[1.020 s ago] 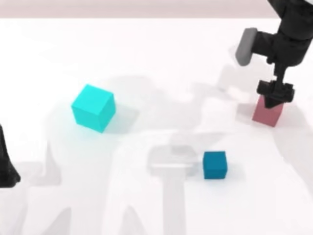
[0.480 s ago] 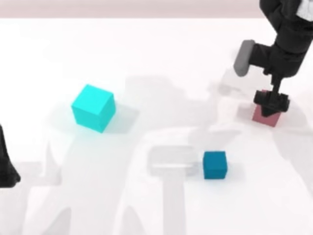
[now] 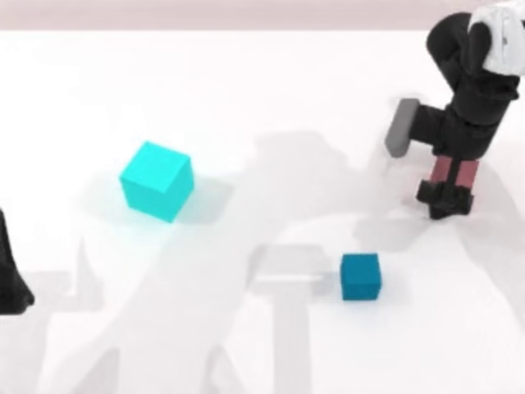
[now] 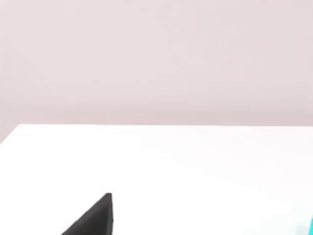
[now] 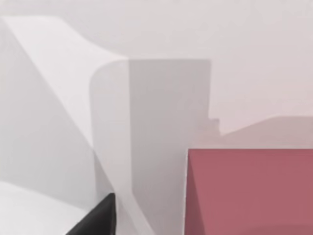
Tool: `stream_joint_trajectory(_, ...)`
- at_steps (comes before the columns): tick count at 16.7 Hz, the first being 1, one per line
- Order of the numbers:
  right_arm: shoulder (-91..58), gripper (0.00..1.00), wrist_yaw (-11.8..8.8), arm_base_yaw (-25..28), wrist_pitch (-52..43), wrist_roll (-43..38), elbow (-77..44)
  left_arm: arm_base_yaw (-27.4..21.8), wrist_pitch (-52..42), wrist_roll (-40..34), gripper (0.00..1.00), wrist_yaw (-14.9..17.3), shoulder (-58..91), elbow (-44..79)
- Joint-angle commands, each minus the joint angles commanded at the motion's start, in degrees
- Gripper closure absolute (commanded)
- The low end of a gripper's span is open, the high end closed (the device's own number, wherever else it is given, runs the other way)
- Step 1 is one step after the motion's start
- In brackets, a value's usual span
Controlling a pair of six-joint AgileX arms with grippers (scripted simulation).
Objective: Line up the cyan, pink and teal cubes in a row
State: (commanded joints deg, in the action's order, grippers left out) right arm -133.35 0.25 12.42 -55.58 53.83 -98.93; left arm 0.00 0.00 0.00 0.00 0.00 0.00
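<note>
Seen from above, a white table (image 3: 262,82) holds three cubes. The right gripper (image 3: 445,195) is low over the pink cube (image 3: 449,170) at the table's far right, its fingers straddling the cube, which shows between the arm and the fingertips. The wrist camera shows the pink cube close beside one dark fingertip (image 5: 98,218), but whether the fingers are already pressing its sides cannot be told. The small teal cube (image 3: 361,276) sits nearer the camera and to the left of the pink one. The large cyan cube (image 3: 157,180) lies well apart on the left. The left gripper (image 3: 10,275) is parked at the left edge, a dark fingertip in view. The right arm is plainly nearer the pink cube.
</note>
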Motion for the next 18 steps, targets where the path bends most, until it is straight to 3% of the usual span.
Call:
stream_joint_trajectory(2, 0.00, 0.00, 0.00, 0.00, 0.00, 0.00, 0.00, 0.00, 0.00, 0.00, 0.00, 0.00, 0.00, 0.00)
stream_joint_trajectory(15, 0.00, 0.98, 0.00, 0.00, 0.00, 0.00, 0.00, 0.00, 0.00, 0.00, 0.00, 0.00, 0.00, 0.00)
stream_joint_trajectory(18, 0.00, 1.00, 0.00, 0.00, 0.00, 0.00, 0.00, 0.00, 0.00, 0.00, 0.00, 0.00, 0.00, 0.00)
